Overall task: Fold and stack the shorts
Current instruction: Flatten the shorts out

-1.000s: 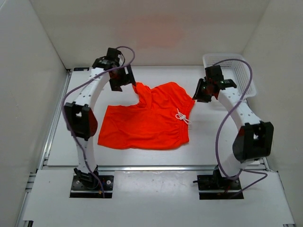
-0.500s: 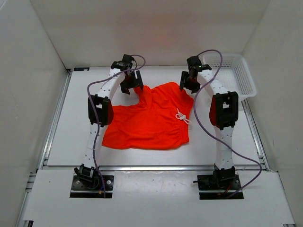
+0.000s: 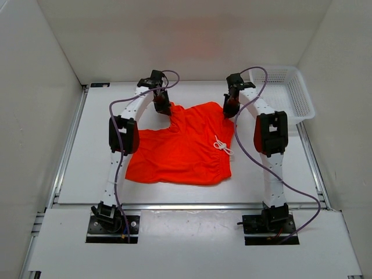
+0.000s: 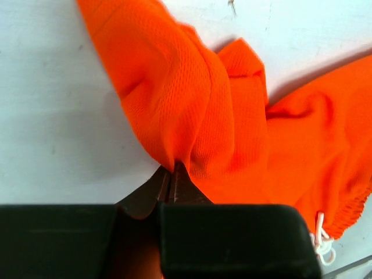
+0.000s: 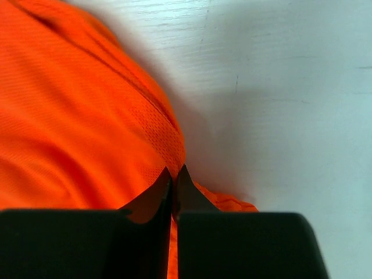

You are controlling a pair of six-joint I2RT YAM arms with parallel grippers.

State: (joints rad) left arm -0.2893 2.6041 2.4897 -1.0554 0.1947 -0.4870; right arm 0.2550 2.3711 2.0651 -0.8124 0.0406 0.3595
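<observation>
Orange-red shorts (image 3: 186,148) lie spread near the middle of a white table (image 3: 87,174), waistband w/ white drawstring (image 3: 222,144) toward the right side, near hem fairly flat, far-left corner bunched & rumpled. Left gripper (image 3: 162,107) is down on that bunched far-left corner; its wrist view shows both fingers clenched together w/ a fold of the thin mesh nipped at the tips. Right gripper (image 3: 228,108) is down on the far-right corner by the waistband, fingers likewise pressed tight, pinching the fabric edge. A white mesh basket (image 3: 296,93) sits at the table's far-right corner, apart from the shorts. Step in hand looks like pulling the bunched far edge straight before the 1st fold: both far corners gripped, nothing lifted yet. Next move prob calls for keeping the right gripper near the far-right corner & drawing the far-left corner out to the left at an even pace, so the cloth lays flat w/o twisting; the thin fabric could slip from either pinch
</observation>
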